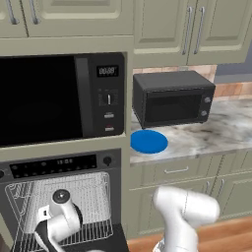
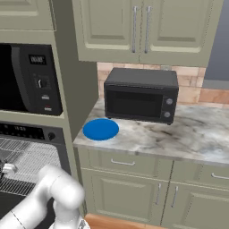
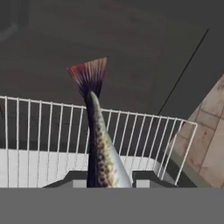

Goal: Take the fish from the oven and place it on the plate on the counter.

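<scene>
Gripper (image 3: 105, 183) at the bottom centre of the hand view holds the fish (image 3: 98, 144) between its tips, above the oven (image 1: 61, 206) rack. The slim fish could slip out on the swing toward the plate (image 1: 148, 141), centre right on the counter (image 1: 216, 133).
</scene>
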You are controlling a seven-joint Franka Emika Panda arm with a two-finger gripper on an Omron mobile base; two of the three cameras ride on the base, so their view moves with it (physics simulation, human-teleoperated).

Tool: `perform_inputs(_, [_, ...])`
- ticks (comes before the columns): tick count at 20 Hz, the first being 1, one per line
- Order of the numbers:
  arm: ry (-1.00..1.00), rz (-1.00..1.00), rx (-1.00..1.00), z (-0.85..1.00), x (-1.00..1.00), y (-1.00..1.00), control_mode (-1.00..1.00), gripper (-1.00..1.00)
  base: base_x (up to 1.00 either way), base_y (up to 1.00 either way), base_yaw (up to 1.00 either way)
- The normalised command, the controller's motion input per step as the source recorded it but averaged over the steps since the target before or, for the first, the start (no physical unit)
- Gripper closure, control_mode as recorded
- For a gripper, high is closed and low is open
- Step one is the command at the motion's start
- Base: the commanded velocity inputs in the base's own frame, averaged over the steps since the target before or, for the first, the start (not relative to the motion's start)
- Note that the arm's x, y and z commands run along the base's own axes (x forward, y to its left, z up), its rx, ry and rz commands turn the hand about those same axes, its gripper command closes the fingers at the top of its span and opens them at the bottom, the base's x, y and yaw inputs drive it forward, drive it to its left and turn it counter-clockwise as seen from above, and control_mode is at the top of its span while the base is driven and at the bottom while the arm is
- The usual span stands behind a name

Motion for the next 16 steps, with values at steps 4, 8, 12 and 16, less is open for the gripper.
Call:
perform_inputs(4, [-0.06,0.02,0.0,1.0,-0.47,-0.37,-1.0,1.0,0.0,0.0,0.0])
perform_inputs(8, [-0.02,0.03,0.0,1.0,-0.31,-0.36,-1.0,1.0,0.0,0.0,0.0])
perform_inputs(12, [-0.05,0.01,0.0,1.0,-0.29,-0.37,-1.0,1.0,0.0,0.0,0.0])
perform_inputs(16, [-0.07,0.0,0.02,1.0,-0.28,-0.46,-1.0,1.0,0.0,0.0,0.0])
